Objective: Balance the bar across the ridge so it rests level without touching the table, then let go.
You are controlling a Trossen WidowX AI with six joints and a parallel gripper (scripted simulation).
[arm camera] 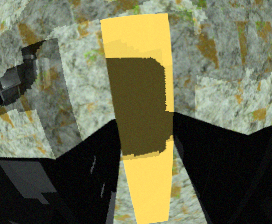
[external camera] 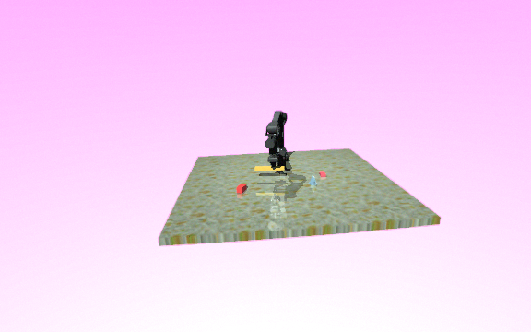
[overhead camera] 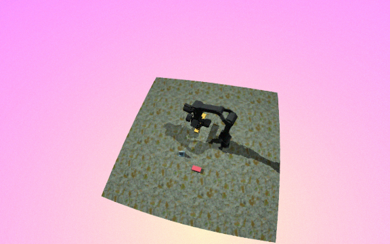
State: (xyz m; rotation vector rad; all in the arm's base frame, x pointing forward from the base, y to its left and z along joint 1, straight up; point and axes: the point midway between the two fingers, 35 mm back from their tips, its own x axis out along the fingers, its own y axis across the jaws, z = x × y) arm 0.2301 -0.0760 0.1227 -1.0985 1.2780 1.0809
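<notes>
Claw (overhead camera: 199,126) (external camera: 278,169) (arm camera: 144,121)'s pinching the yellow bar (overhead camera: 196,130) (external camera: 265,168) (arm camera: 154,192) around its middle; looks stiff and light, maybe slippery, so I'd keep that central hold.

Looks like a robotics test area; type of room can't be told (plain pink all round). Judged from black jointed arm (overhead camera: 212,108) (external camera: 278,134) over square, stone-patterned bench (overhead camera: 242,203) (external camera: 339,203) (arm camera: 227,110), with small red block (overhead camera: 196,169) (external camera: 323,174) on top.

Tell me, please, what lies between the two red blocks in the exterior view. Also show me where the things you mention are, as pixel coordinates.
The blue ridge (overhead camera: 181,153) (external camera: 312,182) does, as that view shows; the yellow bar (overhead camera: 196,130) (external camera: 265,168) (arm camera: 139,105) is raised in the end effector (overhead camera: 200,123) (external camera: 278,169) (arm camera: 144,121).
</notes>
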